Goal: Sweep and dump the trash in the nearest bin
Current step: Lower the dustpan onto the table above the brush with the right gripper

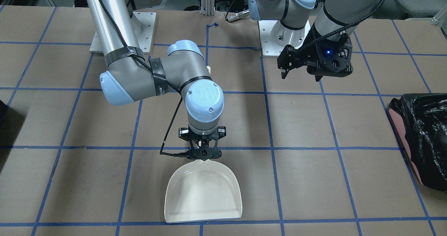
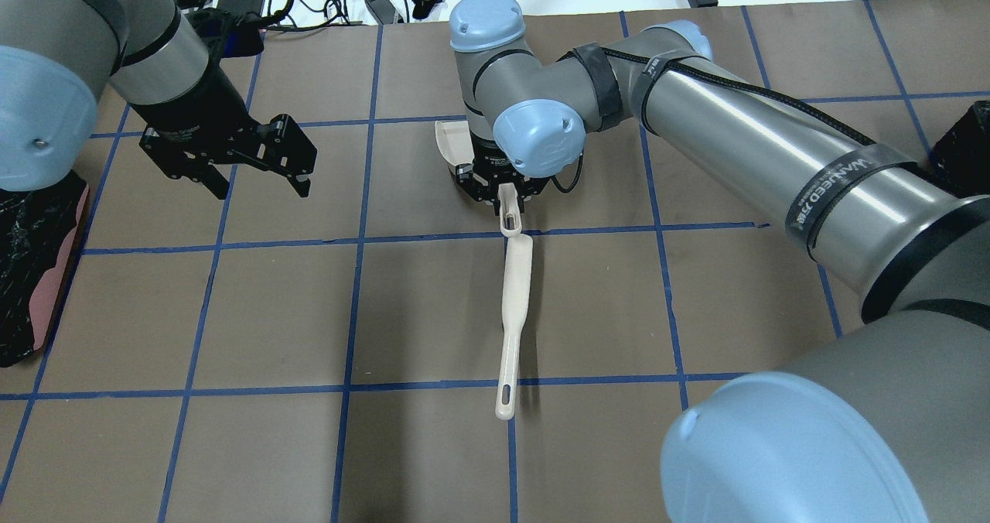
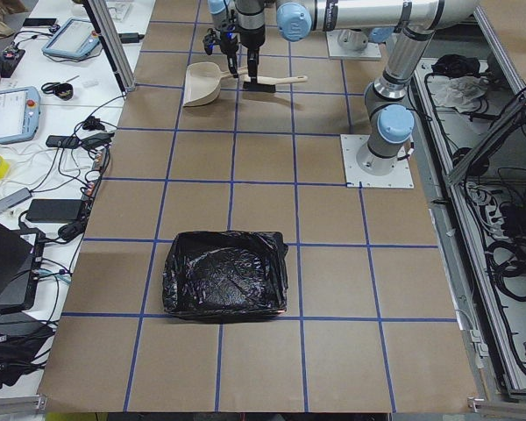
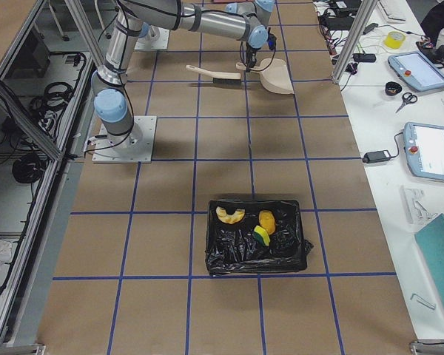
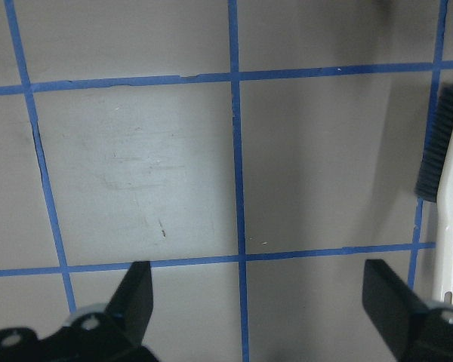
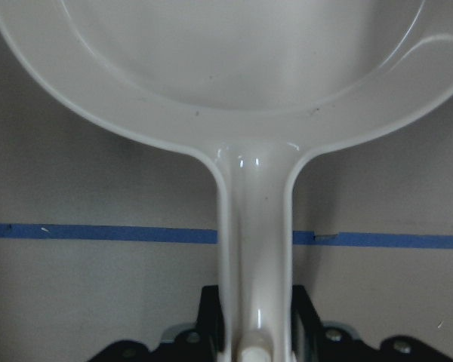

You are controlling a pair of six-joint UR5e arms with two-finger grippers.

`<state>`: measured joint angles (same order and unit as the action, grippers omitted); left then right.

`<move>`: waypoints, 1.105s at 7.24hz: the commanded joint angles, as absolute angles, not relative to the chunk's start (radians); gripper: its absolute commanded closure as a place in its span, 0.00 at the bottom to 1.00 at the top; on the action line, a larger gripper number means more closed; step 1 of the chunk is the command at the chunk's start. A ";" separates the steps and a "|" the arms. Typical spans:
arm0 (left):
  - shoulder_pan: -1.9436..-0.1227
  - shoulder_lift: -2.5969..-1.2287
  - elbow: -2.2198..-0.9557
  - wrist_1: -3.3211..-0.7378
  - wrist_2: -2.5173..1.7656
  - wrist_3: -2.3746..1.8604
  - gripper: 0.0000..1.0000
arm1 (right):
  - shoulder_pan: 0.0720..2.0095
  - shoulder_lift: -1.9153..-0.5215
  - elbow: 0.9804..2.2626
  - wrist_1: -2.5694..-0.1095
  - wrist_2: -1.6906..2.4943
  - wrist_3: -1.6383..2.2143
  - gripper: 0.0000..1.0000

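The right claw (image 1: 204, 154) was pressed together on the handle of the cream dustpan (image 1: 204, 194), which showed in the right wrist view running straight back between the fingers. The pan sat low over the bench (image 2: 271, 314), near its middle, with its open mouth turned away from the robot. Its inside was bare and pale. I could not tell whether its underside touched the bench.

A cream brush (image 2: 514, 306) lay flat on the bench on the robot's side of the dustpan. Its dark-bristled head was just beside the tip of the pan's handle, and its own handle pointed back toward the robot. Nothing held it.

The left claw (image 1: 301, 76) hung above the bench, well apart from the dustpan and off to the robot's left. Its fingers (image 5: 132, 302) were spread wide with only bare bench and blue tape lines between them.

The trash (image 4: 265, 222) lay inside the bin (image 4: 237, 260) at the robot's right end of the bench, on crumpled black plastic. It was made up of curved peel pieces (image 4: 229, 214), an orange lump (image 4: 267, 220) and a yellow-green sponge piece (image 4: 260, 236), all close together. A pink bin (image 1: 424, 124) with a black bag stood at the opposite end.
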<state>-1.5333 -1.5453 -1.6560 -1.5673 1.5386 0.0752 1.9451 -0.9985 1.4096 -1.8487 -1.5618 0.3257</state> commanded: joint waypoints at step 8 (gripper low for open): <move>-1.534 -1.543 -1.655 -1.568 1.539 0.075 0.00 | 1.945 -0.999 1.434 -1.920 -1.563 0.321 0.31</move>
<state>-1.5339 -1.5432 -1.6561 -1.5687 1.5386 0.0752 1.9451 -0.9979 1.4200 -1.8957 -1.5628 0.3192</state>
